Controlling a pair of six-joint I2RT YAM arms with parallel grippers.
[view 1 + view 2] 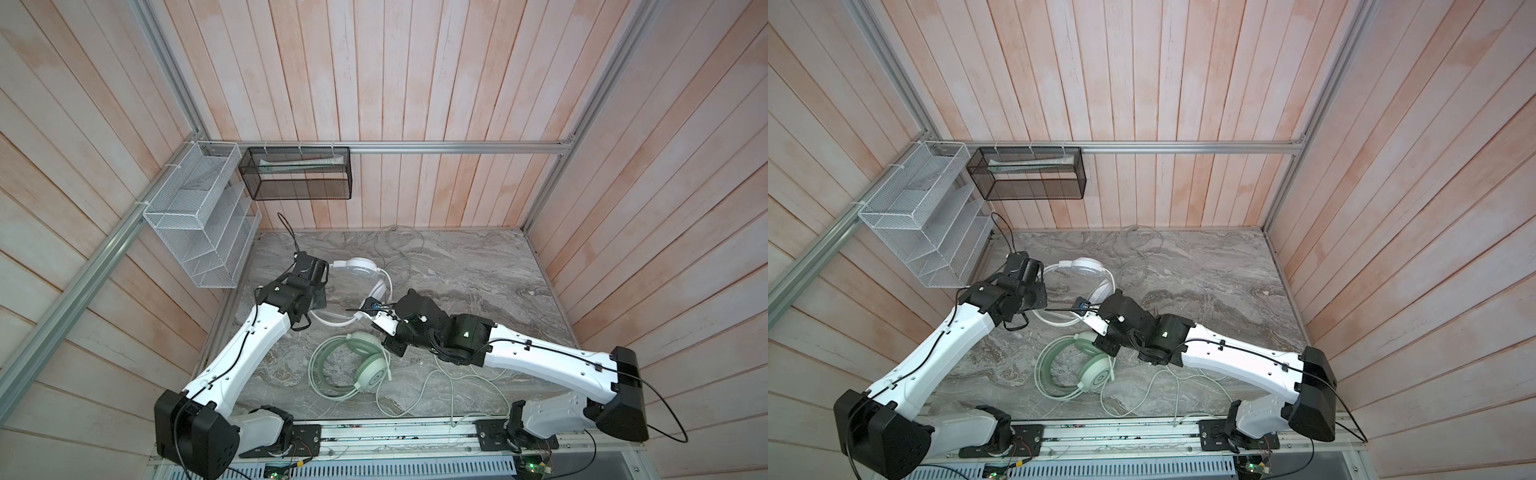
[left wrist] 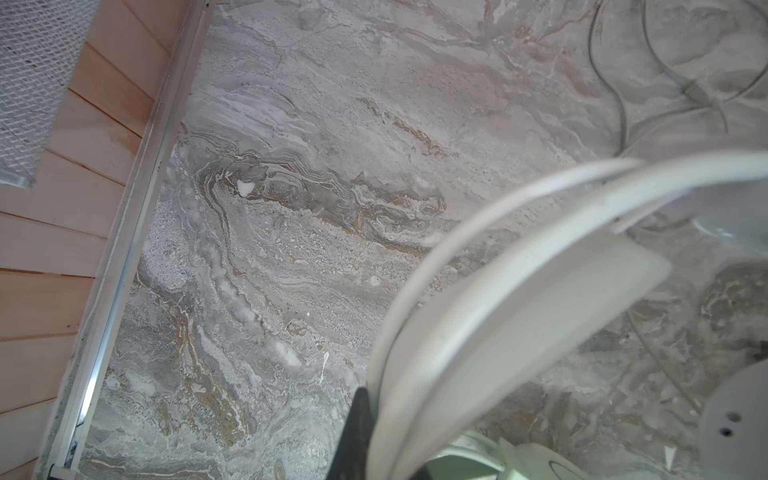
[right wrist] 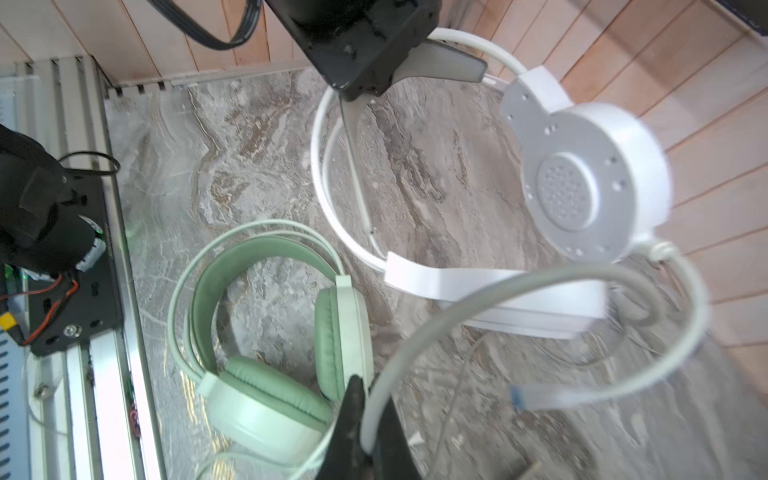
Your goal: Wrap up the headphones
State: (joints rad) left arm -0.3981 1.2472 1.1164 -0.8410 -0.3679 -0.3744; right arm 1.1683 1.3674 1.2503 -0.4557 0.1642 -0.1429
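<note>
Sideways, white headphones (image 1: 358,268), band leftward, earcups rightward

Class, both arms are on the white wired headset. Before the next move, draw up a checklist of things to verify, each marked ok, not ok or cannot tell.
1. Left gripper shut on the white over-ear headset's headband: ok.
2. Right gripper shut on that headset's thin white cable: ok.
3. Cable wound snug round the headset: not ok, hangs in a loose loop.
4. Headset lifted off the grey marble tabletop: cannot tell.
5. Mint green over-ear headset out of the way: not ok, lies beside the right gripper.
</note>
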